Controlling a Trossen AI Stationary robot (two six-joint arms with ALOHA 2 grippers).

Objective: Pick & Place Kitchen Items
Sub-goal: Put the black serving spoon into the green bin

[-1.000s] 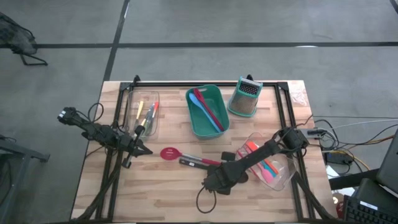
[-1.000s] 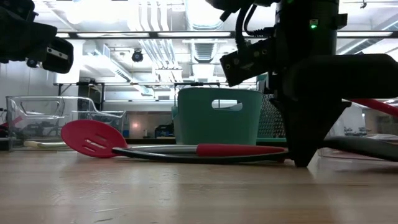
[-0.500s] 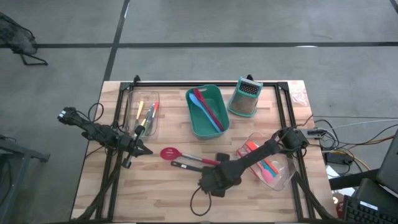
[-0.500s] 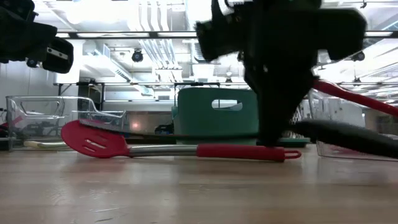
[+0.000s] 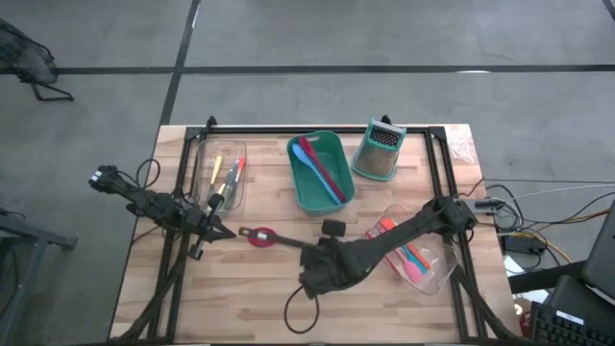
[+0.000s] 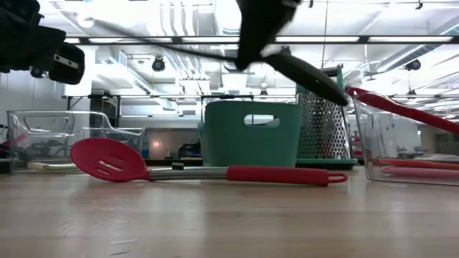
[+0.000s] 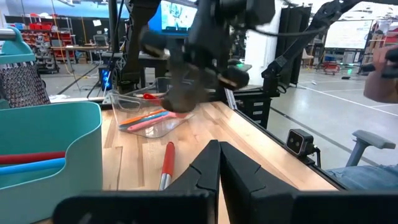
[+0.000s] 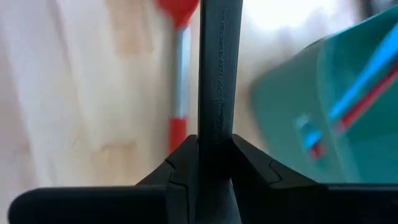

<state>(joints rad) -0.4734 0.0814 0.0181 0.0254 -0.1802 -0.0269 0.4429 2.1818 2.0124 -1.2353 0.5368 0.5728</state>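
My right gripper [image 5: 315,261] is shut on a black-headed spoon [image 6: 308,72], held well above the table's middle; its thin handle reaches toward the table's left. Below it a red slotted spoon [image 6: 107,159] lies flat on the wood, head to the left [image 5: 259,237], and also shows in the right wrist view [image 8: 180,62]. My left gripper [image 5: 223,232] is shut and empty, hovering by the left clear tray. A teal bin [image 5: 317,173] holds blue and red utensils. My right gripper pinches the black spoon's handle [image 8: 214,118] between its two fingers [image 8: 180,158], nearer the head end than the free end. The fingers come from above and lie across the handle. The spoon is lifted clear of the table, with the head [image 5: 333,228] toward the right.
A clear tray [image 5: 221,178] at the left holds thin yellow and orange tools. A clear tray [image 5: 423,255] at the right holds red, pink and blue utensils. A teal-framed grater [image 5: 380,149] stands at the far right beside the bin.
My right gripper has risen from the table and gone toward the left edge, carrying the black spoon. The spoon, which lay on the wood beside the red slotted spoon, is now lifted clear. The red slotted spoon stays on the table.
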